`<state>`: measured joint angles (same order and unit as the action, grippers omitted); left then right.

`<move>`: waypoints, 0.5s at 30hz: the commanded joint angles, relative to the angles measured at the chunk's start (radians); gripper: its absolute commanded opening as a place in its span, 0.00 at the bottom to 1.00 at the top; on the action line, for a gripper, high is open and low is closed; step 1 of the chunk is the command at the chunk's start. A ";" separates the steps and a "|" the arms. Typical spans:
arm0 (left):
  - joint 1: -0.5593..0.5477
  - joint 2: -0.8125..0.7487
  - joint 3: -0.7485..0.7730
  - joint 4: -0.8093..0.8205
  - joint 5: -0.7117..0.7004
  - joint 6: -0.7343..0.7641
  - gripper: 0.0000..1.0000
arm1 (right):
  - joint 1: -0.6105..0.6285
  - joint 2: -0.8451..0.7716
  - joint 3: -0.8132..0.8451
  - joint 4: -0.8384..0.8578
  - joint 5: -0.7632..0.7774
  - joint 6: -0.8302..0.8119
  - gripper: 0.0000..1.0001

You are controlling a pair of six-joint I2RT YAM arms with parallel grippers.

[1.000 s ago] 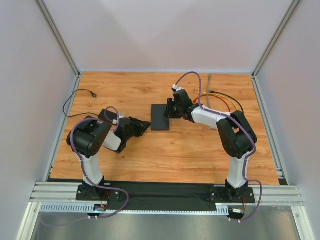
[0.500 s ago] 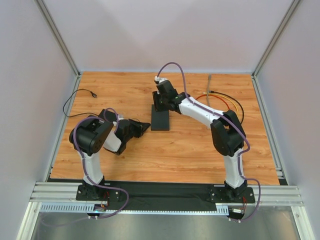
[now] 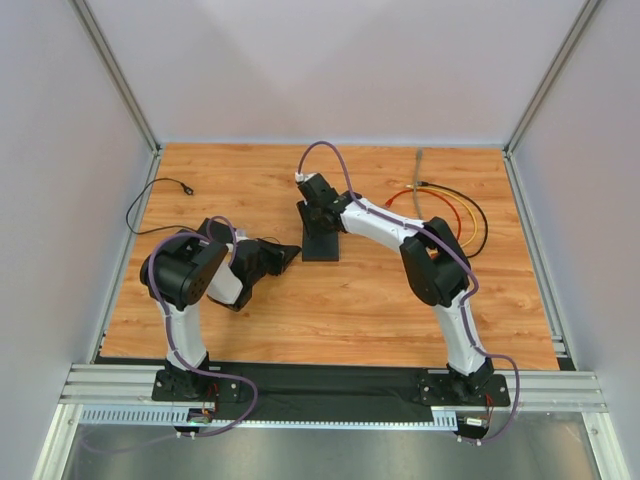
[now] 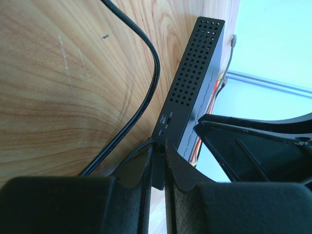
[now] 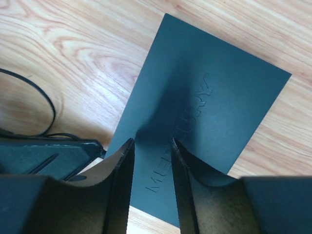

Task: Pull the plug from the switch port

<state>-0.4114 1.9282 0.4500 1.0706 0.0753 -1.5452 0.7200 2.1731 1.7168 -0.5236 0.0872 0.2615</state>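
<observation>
— Where do we find the switch [image 3: 321,240]?
— Flat on the table [image 3: 400,300], about midway across, its long edges running near to far.
— And the left gripper [image 4: 158,144]?
— We see it at the switch's near-left corner, fingers set almost together and pinching the plug [image 4: 157,168]. A black lead [image 4: 146,63] runs from there across the wood.
— Is the plug in its port?
— We think so, though the fingers hide the socket itself, so we cannot be sure.
— The right gripper [image 5: 152,144]?
— Over the switch's far end, jaws partly apart with nothing between them, tips at or just above the lid.
— Anything else?
— Coloured cables [image 3: 455,205] lie coiled far right, well apart from the switch.
</observation>
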 commanded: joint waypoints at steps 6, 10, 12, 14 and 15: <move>0.006 0.072 -0.013 0.006 -0.014 0.063 0.00 | 0.073 0.042 0.095 -0.049 0.146 -0.084 0.47; 0.006 0.090 -0.010 0.019 -0.005 0.074 0.00 | 0.084 0.063 0.110 -0.056 0.155 -0.094 0.53; 0.008 0.095 -0.014 0.029 -0.009 0.079 0.00 | 0.090 0.082 0.121 -0.070 0.177 -0.102 0.54; 0.006 0.100 -0.016 0.037 -0.011 0.082 0.00 | 0.091 0.091 0.124 -0.078 0.192 -0.110 0.54; 0.008 0.098 -0.016 0.038 -0.011 0.083 0.00 | 0.094 0.094 0.118 -0.079 0.210 -0.110 0.55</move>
<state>-0.4095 1.9812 0.4507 1.1572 0.0891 -1.5387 0.8143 2.2398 1.8038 -0.5743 0.2371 0.1833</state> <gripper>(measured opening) 0.170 0.542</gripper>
